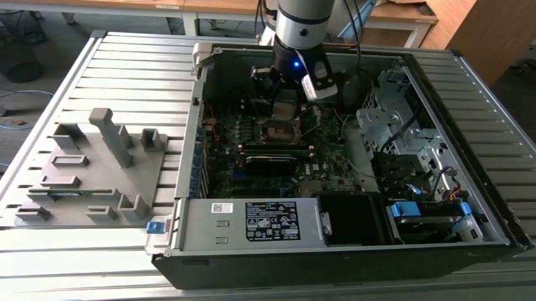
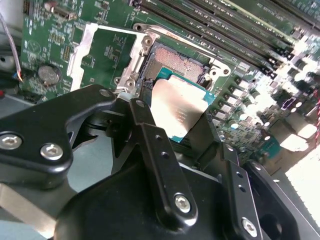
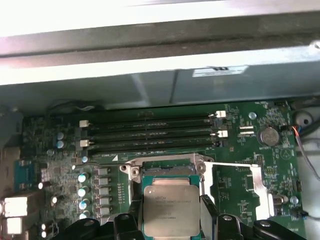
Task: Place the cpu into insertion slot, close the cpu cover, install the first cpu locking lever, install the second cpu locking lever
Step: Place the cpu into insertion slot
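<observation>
My gripper [image 1: 285,103] is shut on the cpu [image 3: 170,210], a flat square chip with a dull metal top, gripped by two opposite edges. The cpu [image 2: 180,107] hangs just above the open insertion slot [image 3: 167,169], partly over it and not seated. The slot's contact field [image 2: 175,62] shows beyond the chip. The cpu cover [image 3: 247,187], a thin silvery frame with an open window, is flipped open and stands tilted up beside the slot [image 2: 105,50]. In the exterior view the slot [image 1: 280,130] sits mid-board, right under the gripper.
The motherboard lies inside an open computer case [image 1: 192,157] on a slatted table. Memory slots [image 3: 150,132] run beside the socket and a coin battery [image 3: 270,136] lies near the cover. A drive cage [image 1: 393,125] stands on the exterior view's right, a grey fixture plate [image 1: 92,163] on its left.
</observation>
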